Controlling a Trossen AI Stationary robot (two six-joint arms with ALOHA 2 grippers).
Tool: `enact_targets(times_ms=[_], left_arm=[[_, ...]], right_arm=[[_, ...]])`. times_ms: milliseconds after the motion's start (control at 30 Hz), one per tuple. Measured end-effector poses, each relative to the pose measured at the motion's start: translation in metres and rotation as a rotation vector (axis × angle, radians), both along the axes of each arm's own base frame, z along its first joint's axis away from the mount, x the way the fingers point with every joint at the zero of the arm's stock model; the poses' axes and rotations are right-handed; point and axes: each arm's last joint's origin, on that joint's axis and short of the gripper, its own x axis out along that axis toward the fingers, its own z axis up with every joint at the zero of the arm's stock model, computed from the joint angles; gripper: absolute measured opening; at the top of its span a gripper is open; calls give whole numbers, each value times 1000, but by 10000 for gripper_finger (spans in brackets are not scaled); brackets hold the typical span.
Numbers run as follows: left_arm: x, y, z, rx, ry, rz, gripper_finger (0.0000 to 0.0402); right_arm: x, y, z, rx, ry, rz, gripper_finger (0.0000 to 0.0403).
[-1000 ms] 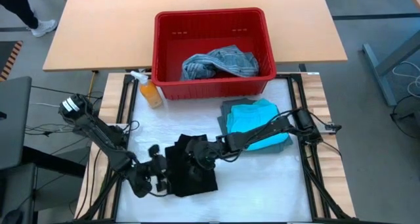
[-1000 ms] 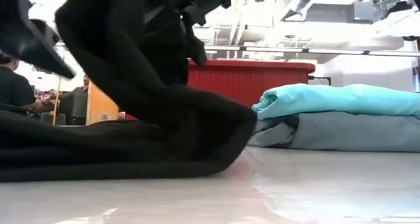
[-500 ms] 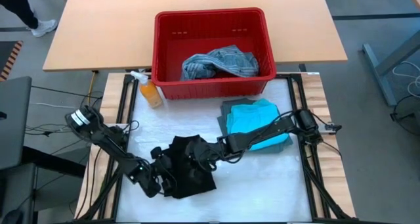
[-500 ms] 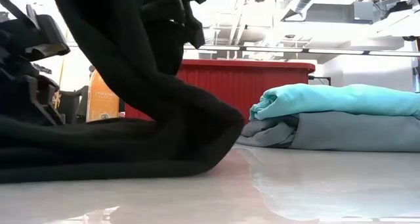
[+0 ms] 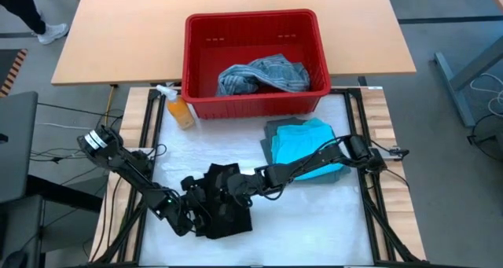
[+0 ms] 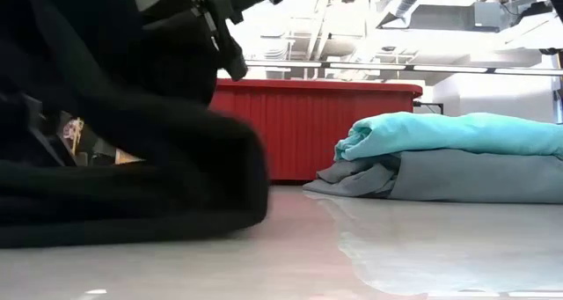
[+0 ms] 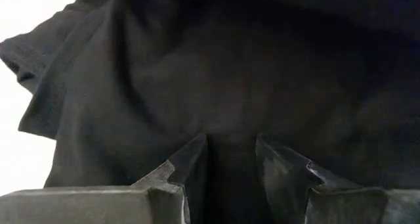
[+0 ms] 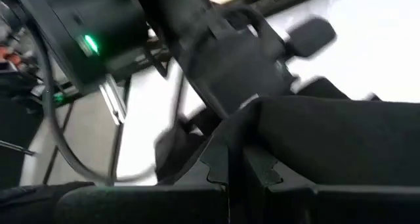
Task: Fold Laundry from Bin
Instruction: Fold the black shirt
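Low view: black garment [image 6: 123, 159] (bunched) hides bin [image 6: 334, 124].

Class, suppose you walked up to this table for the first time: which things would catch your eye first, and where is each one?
Most striking is the red slotted plastic bin at the table's far edge, with a mottled blue-grey garment lying inside. Next comes the bright turquoise folded garment, stacked on a grey-green one on the right side of the white mat. At the near edge, the left gripper and right gripper both clamp a crumpled black garment.
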Motion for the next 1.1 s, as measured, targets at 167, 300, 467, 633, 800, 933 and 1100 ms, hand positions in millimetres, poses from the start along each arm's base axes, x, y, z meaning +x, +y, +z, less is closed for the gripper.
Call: enact_targets(times_ms=[167,300,467,633,800,933,1100], left_arm=[[-13,2,27,-29,-20,-40,121],[-26,6,47,-45,-52,-61,121],[-34,11,64,-22,-122,-44,121],[-35,13,66,-15,-130,-37,121],[-35,14,65,-11,-125,-37,121],[-36,15,65,3,-112,-37,121],[-44,23,79,40,-20,5,121]], right_arm=[[1,-2,-9,-6,43,-1,38],[2,-3,-8,-16,39,9,40],[1,-1,-7,-53,21,31,45],[1,1,-7,-85,10,42,89],[3,-2,-6,-30,13,141,171],[5,-9,10,-19,65,177,236],[-2,-14,28,-60,241,193,266]])
